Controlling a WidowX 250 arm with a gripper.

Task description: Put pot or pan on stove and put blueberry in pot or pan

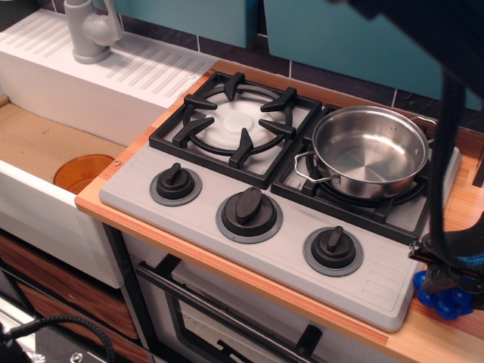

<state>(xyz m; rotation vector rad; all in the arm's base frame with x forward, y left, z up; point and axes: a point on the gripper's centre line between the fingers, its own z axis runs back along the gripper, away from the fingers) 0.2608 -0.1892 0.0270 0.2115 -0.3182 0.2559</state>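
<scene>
Hiding the blueberry (445, 299) partly, gripper (448, 277) sits over it, grasp unclear | pot (370, 151) on stove (227, 242) right grate, empty

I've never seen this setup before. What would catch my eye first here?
Probably the shiny steel pot, empty on the right burner of the grey stove. Next, at the right edge, the bright blue blueberry on the wooden counter, with the black end effector right over it. An orange disc lies in the sink at left.
</scene>
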